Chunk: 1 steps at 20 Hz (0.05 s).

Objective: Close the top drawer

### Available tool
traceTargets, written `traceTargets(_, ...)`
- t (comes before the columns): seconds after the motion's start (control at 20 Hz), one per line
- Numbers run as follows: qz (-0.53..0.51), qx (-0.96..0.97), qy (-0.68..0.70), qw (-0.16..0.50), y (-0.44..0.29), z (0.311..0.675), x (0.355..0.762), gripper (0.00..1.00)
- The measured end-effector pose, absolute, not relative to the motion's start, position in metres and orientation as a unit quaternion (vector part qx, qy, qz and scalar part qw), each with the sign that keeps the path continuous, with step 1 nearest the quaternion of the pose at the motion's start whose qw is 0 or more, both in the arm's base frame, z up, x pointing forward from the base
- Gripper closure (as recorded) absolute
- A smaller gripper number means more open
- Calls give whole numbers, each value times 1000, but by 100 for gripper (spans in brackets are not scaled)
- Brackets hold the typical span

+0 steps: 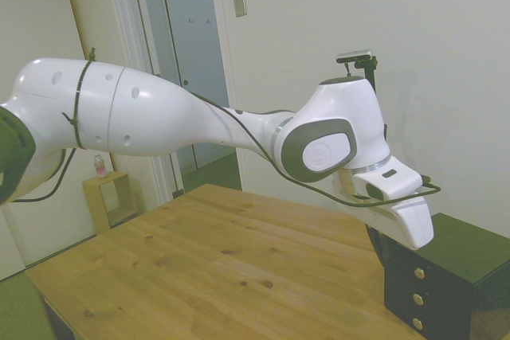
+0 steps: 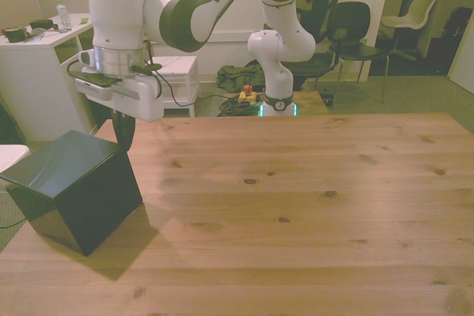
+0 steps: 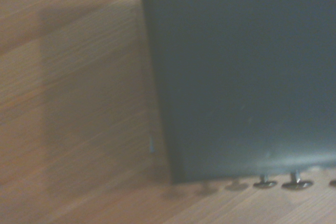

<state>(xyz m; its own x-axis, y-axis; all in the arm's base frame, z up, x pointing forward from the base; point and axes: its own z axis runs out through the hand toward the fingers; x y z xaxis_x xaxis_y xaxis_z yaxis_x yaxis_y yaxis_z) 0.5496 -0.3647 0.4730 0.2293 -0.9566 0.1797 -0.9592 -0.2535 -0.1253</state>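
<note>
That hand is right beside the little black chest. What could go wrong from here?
1. The hand is close to the chest's upper front edge. Coming in slightly high, it might bump the chest body rather than the top drawer.
2. The chest stands near the table's edge on the front view's left, so a hard push might slide the whole chest.

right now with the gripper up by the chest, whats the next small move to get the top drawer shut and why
Probably lower the gripper in front of the top drawer's knob, then push toward the chest. The side view shows the hand hanging over the chest's front corner, above the three knobs, fingers partly visible beside it. How far the drawer sticks out cannot be told, so approach slowly.
</note>
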Motion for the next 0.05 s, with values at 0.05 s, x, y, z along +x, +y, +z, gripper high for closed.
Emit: traceTargets(0.05,105,786,-609,1,-355,475,544,0)
